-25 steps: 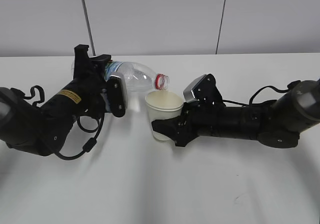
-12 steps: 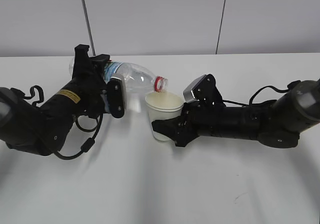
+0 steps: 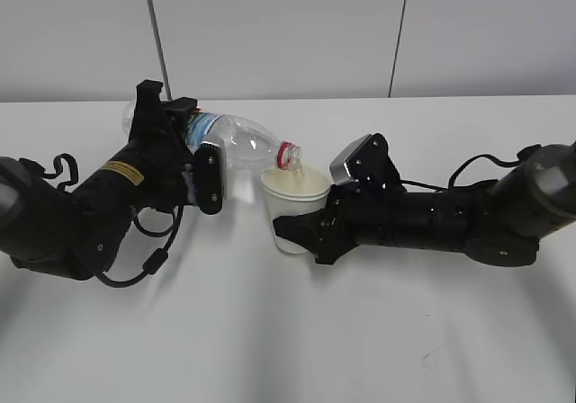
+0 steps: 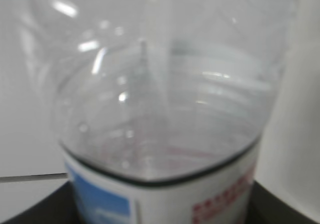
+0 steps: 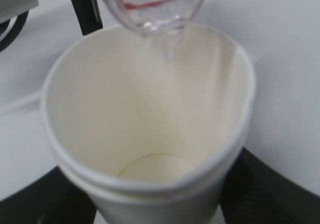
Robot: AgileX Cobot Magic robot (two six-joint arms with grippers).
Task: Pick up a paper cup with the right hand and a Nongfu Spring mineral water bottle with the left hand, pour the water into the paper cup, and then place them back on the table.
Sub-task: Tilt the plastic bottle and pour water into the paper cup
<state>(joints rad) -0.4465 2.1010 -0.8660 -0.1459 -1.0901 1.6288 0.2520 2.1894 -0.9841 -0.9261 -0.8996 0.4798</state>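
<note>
My left gripper (image 3: 200, 165) is shut on the Nongfu Spring mineral water bottle (image 3: 238, 140) and holds it tipped on its side, its red-ringed mouth (image 3: 289, 155) down over the rim of the paper cup (image 3: 295, 203). The bottle fills the left wrist view (image 4: 160, 99). My right gripper (image 3: 301, 232) is shut on the paper cup and holds it upright just above the table (image 3: 288, 349). In the right wrist view the bottle mouth (image 5: 152, 6) hangs over the cup (image 5: 150, 124), and a thin stream of water (image 5: 169, 49) runs into it.
Both black arms lie low over the white table, left arm (image 3: 81, 210) and right arm (image 3: 450, 219). A grey panelled wall (image 3: 288, 34) stands behind the table's far edge.
The bottle has tipped further, its mouth dropping lower towards the cup's rim. The cup and right arm have hardly moved.
</note>
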